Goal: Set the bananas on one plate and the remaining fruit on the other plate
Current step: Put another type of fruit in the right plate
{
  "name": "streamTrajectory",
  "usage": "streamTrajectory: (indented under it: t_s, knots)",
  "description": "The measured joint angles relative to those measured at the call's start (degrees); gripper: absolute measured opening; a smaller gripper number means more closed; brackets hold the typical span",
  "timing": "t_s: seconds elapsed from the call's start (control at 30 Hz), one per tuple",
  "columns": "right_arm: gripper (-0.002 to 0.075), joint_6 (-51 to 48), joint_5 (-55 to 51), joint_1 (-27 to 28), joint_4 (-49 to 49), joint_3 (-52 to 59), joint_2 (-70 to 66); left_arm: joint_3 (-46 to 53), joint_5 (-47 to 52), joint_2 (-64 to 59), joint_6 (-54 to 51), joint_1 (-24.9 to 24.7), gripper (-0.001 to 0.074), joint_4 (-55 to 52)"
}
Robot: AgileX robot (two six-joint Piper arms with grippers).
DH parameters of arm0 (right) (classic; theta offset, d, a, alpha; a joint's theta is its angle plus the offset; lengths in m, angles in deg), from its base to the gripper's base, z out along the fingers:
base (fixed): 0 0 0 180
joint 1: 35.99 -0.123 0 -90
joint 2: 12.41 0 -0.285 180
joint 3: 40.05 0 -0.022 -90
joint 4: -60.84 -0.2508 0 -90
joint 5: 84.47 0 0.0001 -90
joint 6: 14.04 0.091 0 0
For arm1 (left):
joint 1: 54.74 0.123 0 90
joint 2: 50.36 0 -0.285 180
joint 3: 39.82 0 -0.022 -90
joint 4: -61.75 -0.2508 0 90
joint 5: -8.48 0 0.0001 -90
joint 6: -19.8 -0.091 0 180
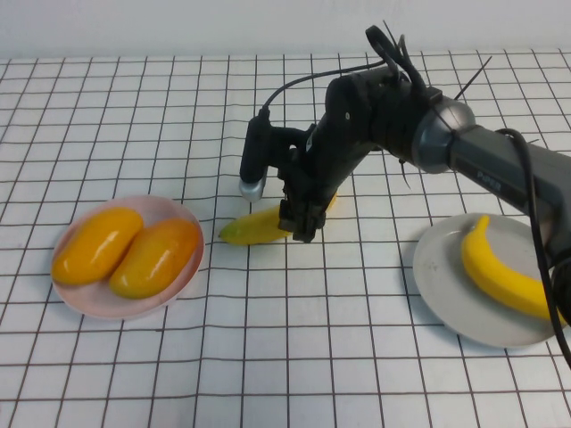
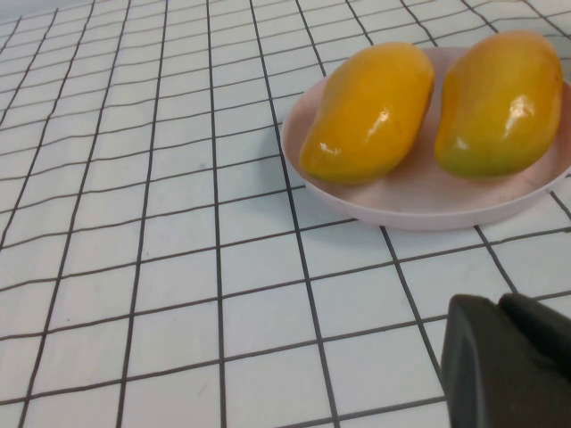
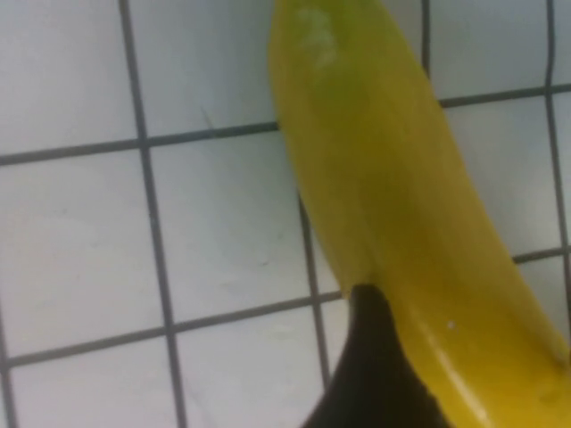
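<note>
Near to far. Nearest right: grey plate (image 1: pixel 446 294) at the near-right of the desk (image 1: pixel 294 357), one banana (image 1: pixel 500 272) already lying on it, long axis running from far-left to near-right. Near left: pink plate (image 1: pixel 89 299) with both mangoes (image 1: pixel 96 243) (image 1: pixel 156 257) side by side, touching; that half of the task looked done.

Left tool (image 2: pixel 513 361) showed only in the left wrist view, a dark tip over bare desk just beside the pink plate, pressed together, holding nothing. It was out of the high view.

Mid-desk: second banana (image 1: pixel 257 226) lay flat on the grid, between the two plates, closer to the pink one. Long axis ran roughly left-right, slightly tilted, left tip pointing at the pink plate, right end peeking out past the right tool. Right tool (image 1: pixel 299 223) was down on the banana's middle-right part, straddling it across its short axis, fingers spread wide on either side. In the right wrist view one dark finger (image 3: pixel 379 366) sat against the banana's flank; the other was not visible. Closed contact not confirmed, so a pre-grasp by my reading.

Key relation: banana directly under the right tool, grey plate well to the near-right of it. Right arm was the one on it; carry would go right and nearer.
</note>
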Motion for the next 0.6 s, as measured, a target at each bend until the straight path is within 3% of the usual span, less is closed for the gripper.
streamTrajectory:
  t_s: [0.3,0.5,0.6]
  knots:
    - [0.038,-0.52,1.11,0.0,-1.55,-0.62,-1.68,0.0,0.0,0.0,0.0,0.0,-0.0002,0.0]
    - [0.0279,-0.54,-0.04,0.0,-3.37,-0.75,-1.68,0.0,0.0,0.0,0.0,0.0,-0.0002,0.0]
    - [0.0275,-0.54,-1.32,0.0,-4.0,-0.95,-1.68,0.0,0.0,0.0,0.0,0.0,-0.0002,0.0]
